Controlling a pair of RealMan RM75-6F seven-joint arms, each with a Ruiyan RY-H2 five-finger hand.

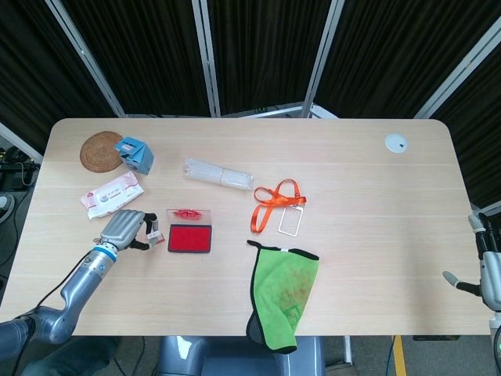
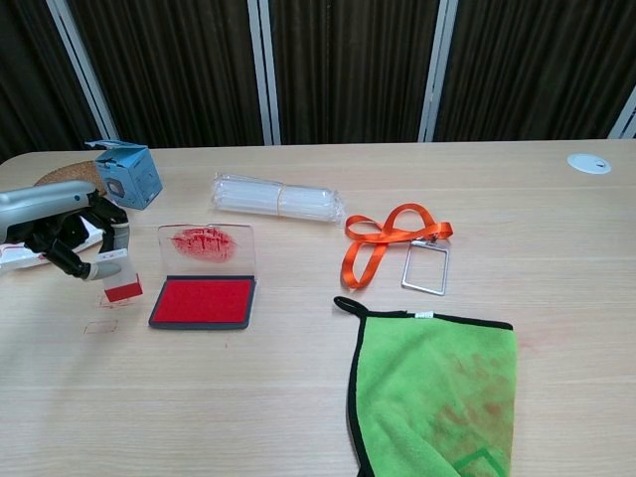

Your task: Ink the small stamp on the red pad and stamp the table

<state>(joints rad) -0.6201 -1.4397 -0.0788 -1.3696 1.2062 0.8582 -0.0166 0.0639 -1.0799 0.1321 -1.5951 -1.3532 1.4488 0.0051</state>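
Now | my left hand (image 2: 68, 235) pinches small stamp (image 2: 116, 275) upright | left of red pad (image 2: 205, 301), inked face just over bare tabletop (image 2: 298, 397) | right hand (image 1: 487, 270) idle, state unclear

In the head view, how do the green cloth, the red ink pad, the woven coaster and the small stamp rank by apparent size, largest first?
1. green cloth
2. and 3. red ink pad and woven coaster: they look alike, so no ranking
4. small stamp, partly hidden by the left hand

Robot lab, black curtains (image 1: 258, 47), wooden table (image 1: 376, 204)
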